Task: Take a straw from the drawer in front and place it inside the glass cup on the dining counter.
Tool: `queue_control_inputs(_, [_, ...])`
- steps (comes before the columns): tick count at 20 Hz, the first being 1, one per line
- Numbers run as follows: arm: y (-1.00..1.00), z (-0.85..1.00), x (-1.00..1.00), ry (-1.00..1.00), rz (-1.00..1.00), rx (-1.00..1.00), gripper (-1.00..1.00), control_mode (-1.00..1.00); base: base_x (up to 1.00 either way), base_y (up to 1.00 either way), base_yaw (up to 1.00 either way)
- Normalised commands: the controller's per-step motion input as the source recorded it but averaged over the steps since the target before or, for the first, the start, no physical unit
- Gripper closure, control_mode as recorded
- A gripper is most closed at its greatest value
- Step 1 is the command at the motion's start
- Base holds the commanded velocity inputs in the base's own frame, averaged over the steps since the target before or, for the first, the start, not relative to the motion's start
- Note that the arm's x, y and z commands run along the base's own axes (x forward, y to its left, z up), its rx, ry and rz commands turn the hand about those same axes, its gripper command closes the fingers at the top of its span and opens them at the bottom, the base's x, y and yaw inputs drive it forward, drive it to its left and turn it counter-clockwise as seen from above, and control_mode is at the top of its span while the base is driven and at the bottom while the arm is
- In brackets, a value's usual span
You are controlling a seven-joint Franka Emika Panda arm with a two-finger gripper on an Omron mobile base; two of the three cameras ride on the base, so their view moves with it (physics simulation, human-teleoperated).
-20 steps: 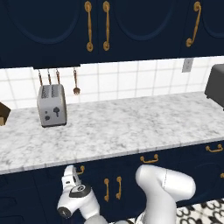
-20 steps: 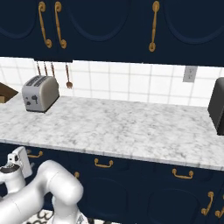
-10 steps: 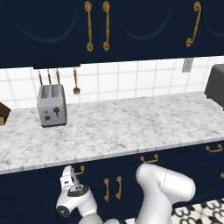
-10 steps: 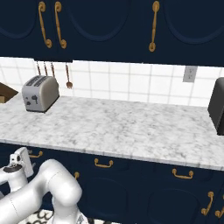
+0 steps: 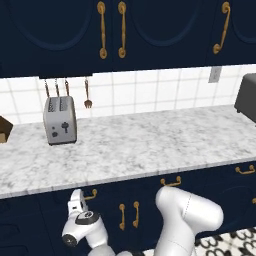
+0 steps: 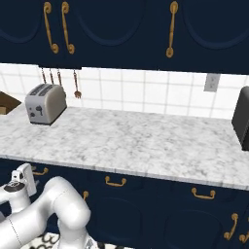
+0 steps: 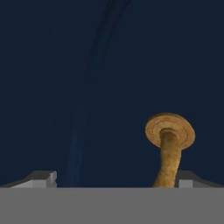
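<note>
The tool stands wide apart, holding nothing, close against the navy drawer; the brass pull rises just inside one fingertip; contact unclear.

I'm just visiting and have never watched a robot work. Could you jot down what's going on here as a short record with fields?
Place: simulated kitchen, navy cabinets, white tile wall
Worktop: marble worktop
On it: grey toaster at left, dark appliance at right edge
On wall: hanging utensils
Arm: white, bent low in front of the cabinets
Gripper: open, empty, up close to the drawer
Brass pull: near one fingertip, not yet gripped
Drawer state: looks closed
</note>
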Motion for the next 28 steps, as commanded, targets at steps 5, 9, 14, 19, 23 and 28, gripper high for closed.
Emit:
queue_control_inputs(5, [0.00,-0.28,0.41,0.08,0.03,0.00,1.00,-1.00,0.00,0.00,0.00])
queue_control_inputs(9, [0.00,-0.34,0.21,0.13,0.03,0.00,1.00,-1.00,0.00,0.00,0.00])
queue_control_inputs(14, [0.00,-0.44,0.07,0.09,0.06,-0.01,1.00,-1.00,0.00,0.00,0.00])
queue_control_inputs(19, [0.00,-0.58,0.02,0.11,0.06,-0.03,1.00,-1.00,0.00,0.00,0.00])
queue_control_inputs(23, [0.00,-0.71,0.00,0.15,0.04,-0.03,1.00,-1.00,0.00,0.00,0.00])
queue_control_inputs(28, [0.00,-0.83,-0.10,0.17,0.03,0.00,1.00,-1.00,0.00,0.00,0.00])
